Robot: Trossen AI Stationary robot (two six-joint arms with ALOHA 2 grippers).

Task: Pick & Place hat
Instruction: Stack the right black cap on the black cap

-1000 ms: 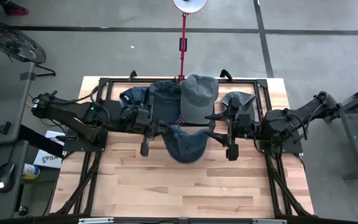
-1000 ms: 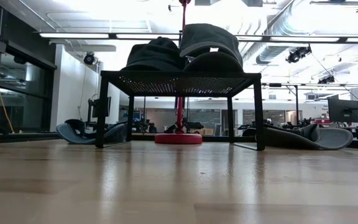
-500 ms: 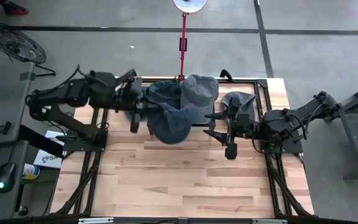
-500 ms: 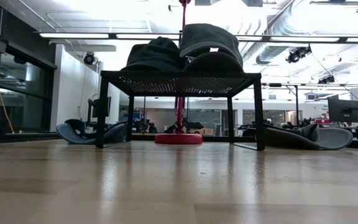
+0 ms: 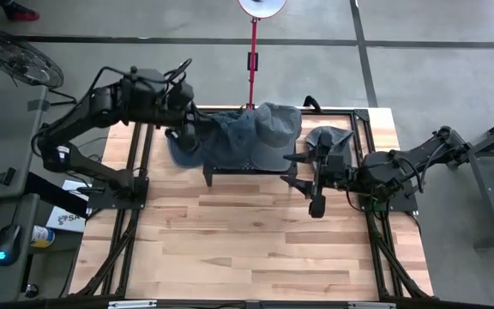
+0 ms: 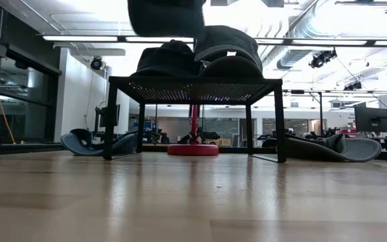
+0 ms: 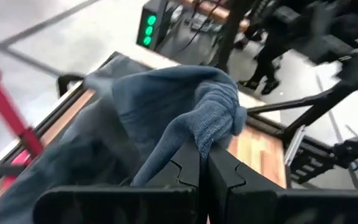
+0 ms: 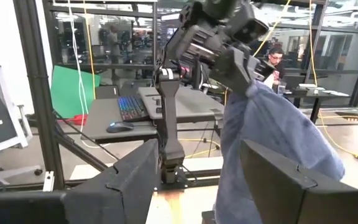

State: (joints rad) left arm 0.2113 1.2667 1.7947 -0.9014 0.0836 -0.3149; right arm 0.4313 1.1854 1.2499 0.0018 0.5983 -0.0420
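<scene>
High view: left gripper (image 5: 194, 130) is raised over the back left part of the black rack (image 5: 230, 167), fingers pinched on the rim of a blue hat (image 5: 225, 137) that hangs above the rack's hat pile (image 6: 197, 55). Right gripper (image 5: 303, 182) waits just right of the rack, fingers spread and holding nothing.

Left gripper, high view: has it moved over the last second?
Yes. The left gripper, shut on the blue hat, went from the black rack's front edge toward the table's back left, nearer the red stand.
</scene>
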